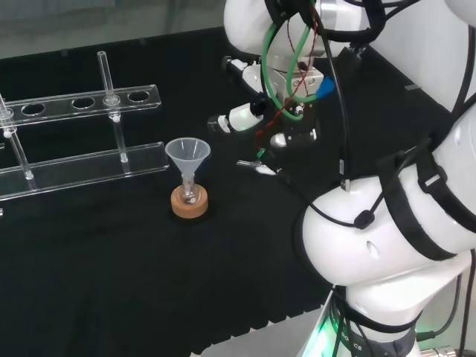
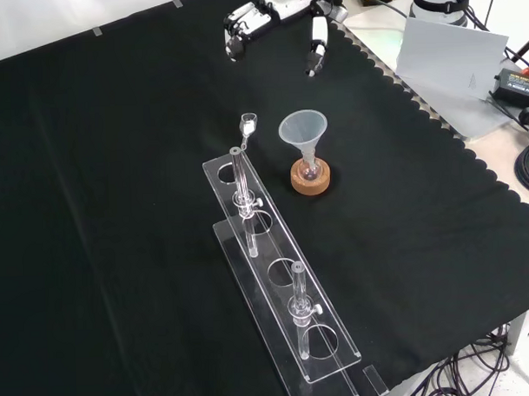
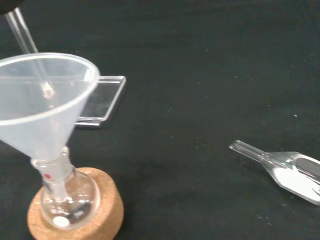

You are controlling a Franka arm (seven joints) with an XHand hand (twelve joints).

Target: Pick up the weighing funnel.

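The weighing funnel (image 2: 248, 122), a small clear scoop with a short stem, lies on the black cloth just past the far end of the clear rack. The wrist view shows the weighing funnel (image 3: 287, 169) with white powder in its bowl. My hand (image 2: 275, 6) hangs at the top of the front view, open, with its fingers (image 2: 316, 50) spread and pointing down, well apart from the scoop and holding nothing. In the head view the hand (image 1: 245, 113) hovers to the right of the funnel (image 1: 187, 154). That big funnel (image 2: 303, 130) stands in a small flask on a cork ring (image 2: 312, 179).
A long clear test tube rack (image 2: 276, 276) with upright tubes runs from beside the scoop toward the front edge; in the head view the rack (image 1: 82, 104) lies at the left. A white box (image 2: 451, 52) and cables sit beyond the cloth's scalloped right edge.
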